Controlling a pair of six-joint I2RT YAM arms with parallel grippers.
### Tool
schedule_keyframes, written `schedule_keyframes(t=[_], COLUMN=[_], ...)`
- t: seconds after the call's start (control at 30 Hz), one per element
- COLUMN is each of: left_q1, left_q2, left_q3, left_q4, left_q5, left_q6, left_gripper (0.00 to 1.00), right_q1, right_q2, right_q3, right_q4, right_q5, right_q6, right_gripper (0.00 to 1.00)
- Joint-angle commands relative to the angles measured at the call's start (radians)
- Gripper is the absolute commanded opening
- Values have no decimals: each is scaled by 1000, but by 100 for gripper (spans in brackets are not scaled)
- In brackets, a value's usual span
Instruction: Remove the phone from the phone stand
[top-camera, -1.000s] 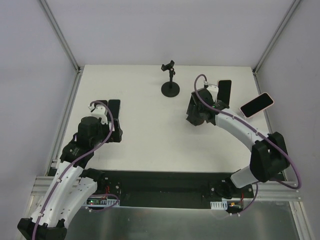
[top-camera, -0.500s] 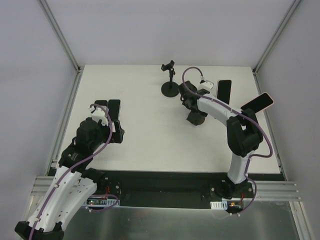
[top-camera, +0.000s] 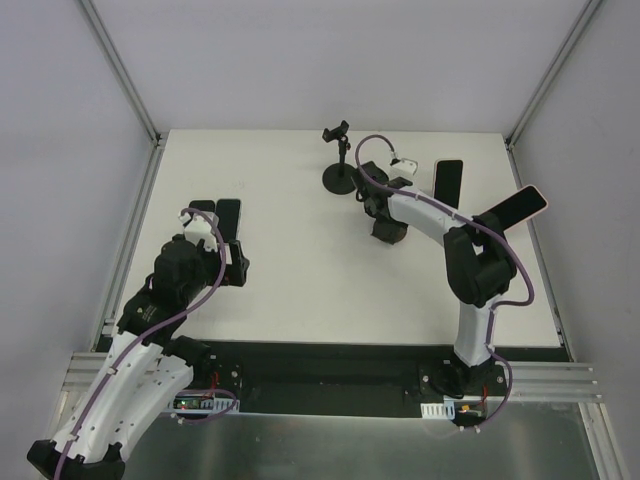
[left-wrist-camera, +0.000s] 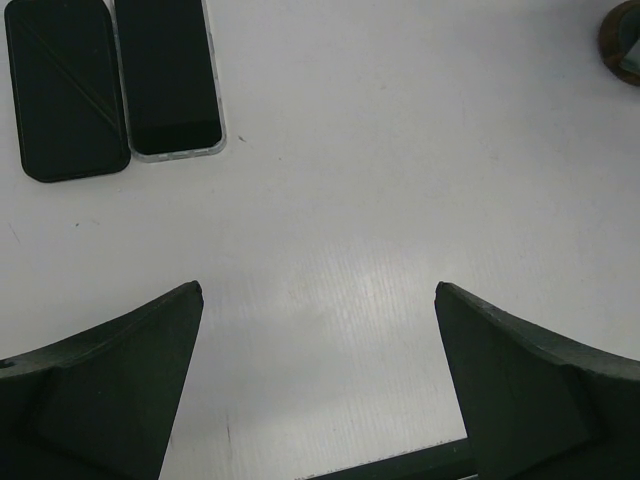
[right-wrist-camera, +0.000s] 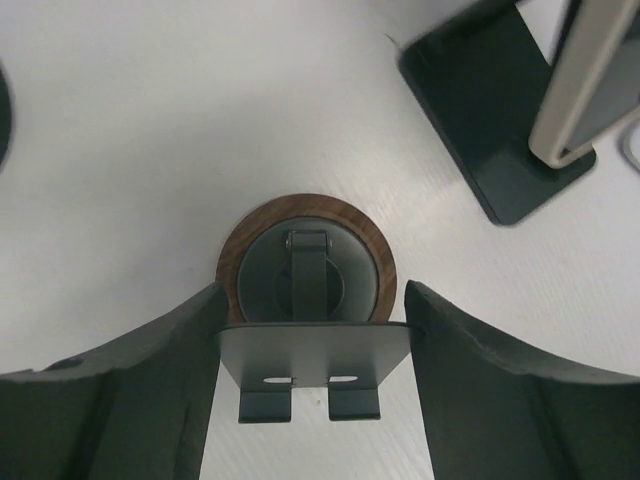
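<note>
My right gripper (top-camera: 388, 222) (right-wrist-camera: 310, 300) points down over an empty phone stand (right-wrist-camera: 308, 350) with a round wooden base (right-wrist-camera: 360, 228). Its two fingers press on both sides of the stand's grey plate. A black-faced phone (top-camera: 448, 183) leans on a dark stand (right-wrist-camera: 495, 130) just right of it. A pink phone (top-camera: 513, 209) sits tilted on another stand at the far right. My left gripper (top-camera: 237, 268) (left-wrist-camera: 318, 290) is open and empty over bare table.
A black clamp stand on a pole (top-camera: 340, 160) stands empty at the back, left of my right wrist. Two dark phones (left-wrist-camera: 168, 75) (left-wrist-camera: 65, 90) lie flat side by side near my left gripper (top-camera: 215, 213). Metal rails run along both table edges.
My right arm has folded in, its elbow swinging left and toward the table's middle, and the wrist has turned over the empty stand. My left arm has barely moved.
</note>
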Motion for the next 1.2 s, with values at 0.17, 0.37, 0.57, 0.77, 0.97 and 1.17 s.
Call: schedule_keyframes(t=[0.17, 0.37, 0.57, 0.77, 0.97, 1.17], left_q1=[1, 1, 1, 1, 1, 1], left_q2=[30, -14, -19, -4, 39, 29], left_q3=[-8, -23, -26, -29, -28, -32], left_q4=[36, 45, 47, 54, 71, 73], left_q5=[-73, -101, -132, -155, -126, -109], left_q6=[26, 39, 36, 38, 49, 56], left_gripper=[99, 99, 99, 99, 99, 99], right_q1=[-114, -191, -208, -200, -162, -147], right_q2=[69, 208, 331, 359, 357, 331], right_q3=[141, 348, 489, 537, 571, 536], right_q4=[452, 487, 486, 473, 418, 413], right_q5=[-268, -506, -673, -719, -747, -489], right_q6=[-573, -742, -834, -830, -871, -830], right_gripper=[25, 25, 25, 27, 27, 28])
